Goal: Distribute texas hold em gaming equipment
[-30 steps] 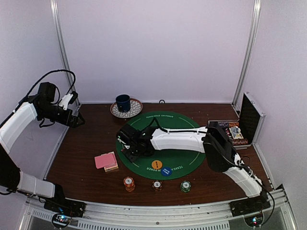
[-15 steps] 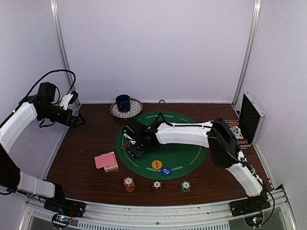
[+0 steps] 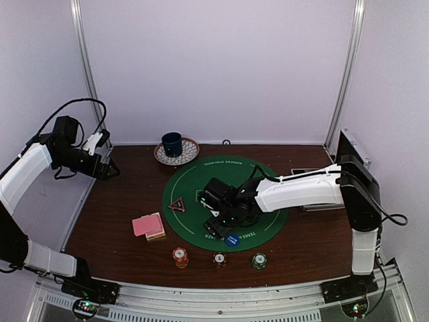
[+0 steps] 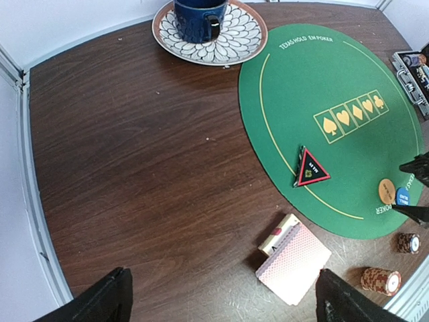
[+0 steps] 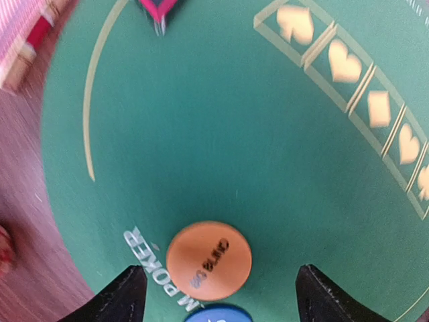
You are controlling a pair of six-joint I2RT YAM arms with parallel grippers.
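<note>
1. Your right gripper [image 5: 220,272] is wide open and empty, hovering over the yellow disc [image 5: 208,260] at the near edge of the mat [image 5: 234,134], blue disc [image 5: 218,314] just beside it.
2. Disc pickup looks next: drop straight, pinch its rim.
3. Left gripper [image 4: 221,278] is open too, well off left.

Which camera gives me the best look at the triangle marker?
Left wrist: the triangle marker lies whole and sharp on the green mat. Top external shows it complete but small; right wrist catches only a blurred corner at the frame's top edge.
</note>
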